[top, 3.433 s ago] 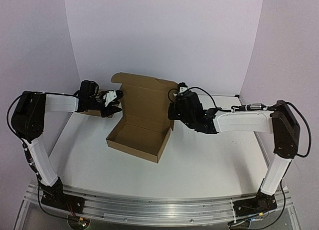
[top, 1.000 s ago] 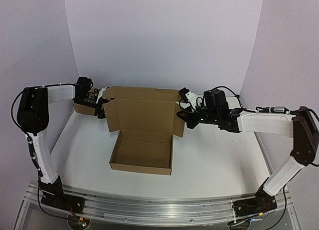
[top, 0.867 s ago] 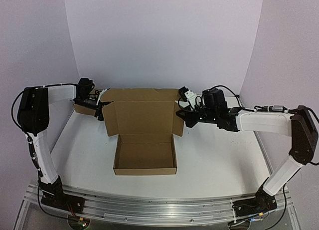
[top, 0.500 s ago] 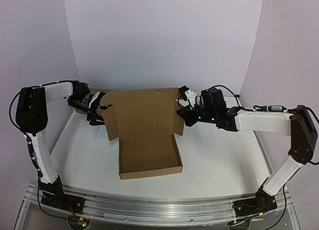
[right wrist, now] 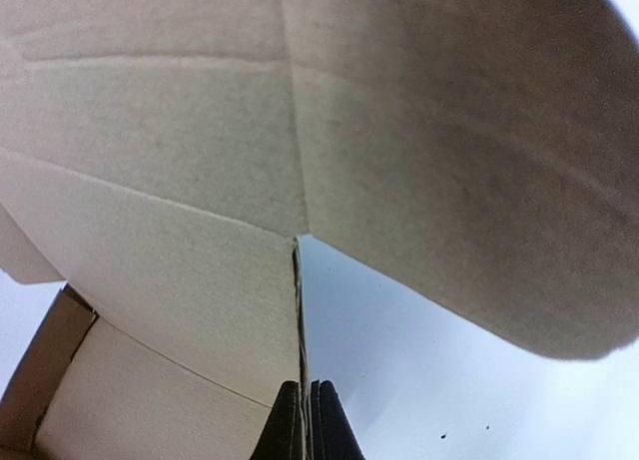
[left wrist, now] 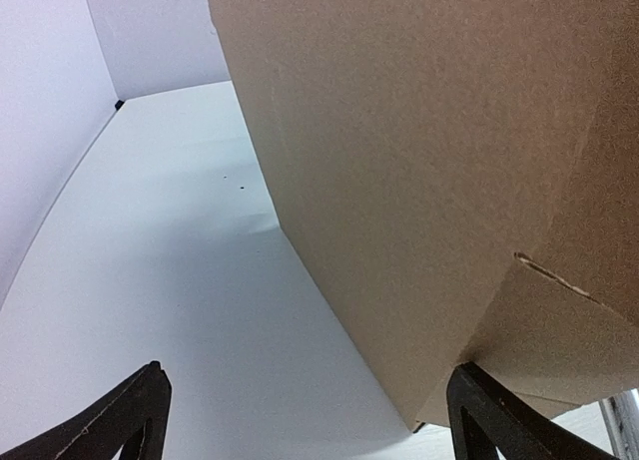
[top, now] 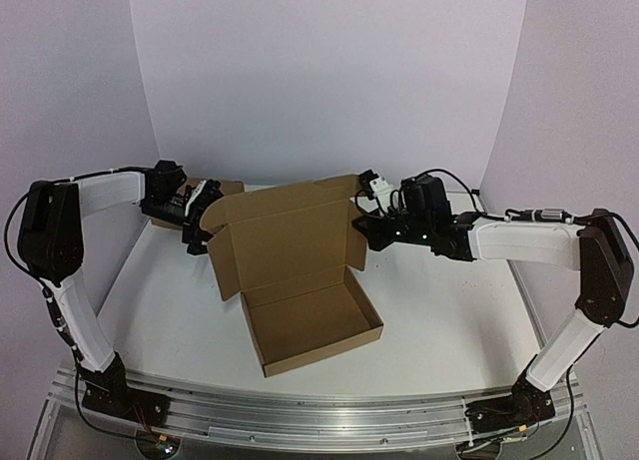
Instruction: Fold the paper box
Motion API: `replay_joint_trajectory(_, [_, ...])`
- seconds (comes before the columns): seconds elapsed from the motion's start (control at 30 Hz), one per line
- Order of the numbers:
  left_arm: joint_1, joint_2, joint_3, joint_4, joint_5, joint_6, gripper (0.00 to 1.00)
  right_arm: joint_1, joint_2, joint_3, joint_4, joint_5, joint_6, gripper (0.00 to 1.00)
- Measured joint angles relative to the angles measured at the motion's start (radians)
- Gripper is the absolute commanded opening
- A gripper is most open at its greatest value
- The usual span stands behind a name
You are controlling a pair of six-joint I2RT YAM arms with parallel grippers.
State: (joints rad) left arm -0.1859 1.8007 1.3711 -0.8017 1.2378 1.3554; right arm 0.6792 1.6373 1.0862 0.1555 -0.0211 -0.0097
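Observation:
The paper box (top: 315,325) sits mid-table as a shallow brown tray, turned at an angle, with its lid panel (top: 285,235) standing upright at the back. My right gripper (top: 365,230) is shut on the edge of the lid's right side flap. In the right wrist view the thin cardboard edge (right wrist: 298,310) runs down between the closed fingertips (right wrist: 321,425). My left gripper (top: 200,219) is open behind the lid's left flap. In the left wrist view the brown panel (left wrist: 419,161) fills the upper right, and its lower corner hangs between the wide-apart fingers (left wrist: 140,420).
A bit of another brown cardboard box (top: 228,187) shows behind my left arm at the back left. Lilac walls close in the white table (top: 449,310) at the back and on both sides. The metal rail (top: 319,415) with both arm bases runs along the near edge.
The box has swung round, its tray's front moving right and nearer. My left gripper has opened wider and risen. The right gripper has stayed shut on the flap.

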Motion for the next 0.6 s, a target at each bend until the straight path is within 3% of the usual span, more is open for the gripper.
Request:
replay_joint_trajectory(0.3, [-0.011, -0.103, -0.102, -0.026, 0.028, 0.018, 1.0, 0.0, 0.0, 0.001, -0.013, 0.134, 0.137, 0.0])
replay_joint_trajectory(0.47, [-0.063, -0.2, -0.264, 0.297, -0.039, -0.251, 0.96, 0.003, 0.0, 0.001, -0.011, 0.133, 0.146, 0.0])
replay_joint_trajectory(0.6, [-0.089, -0.187, -0.292, 0.482, -0.112, -0.4, 0.93, 0.007, 0.0, 0.0, -0.006, 0.124, 0.145, 0.0])
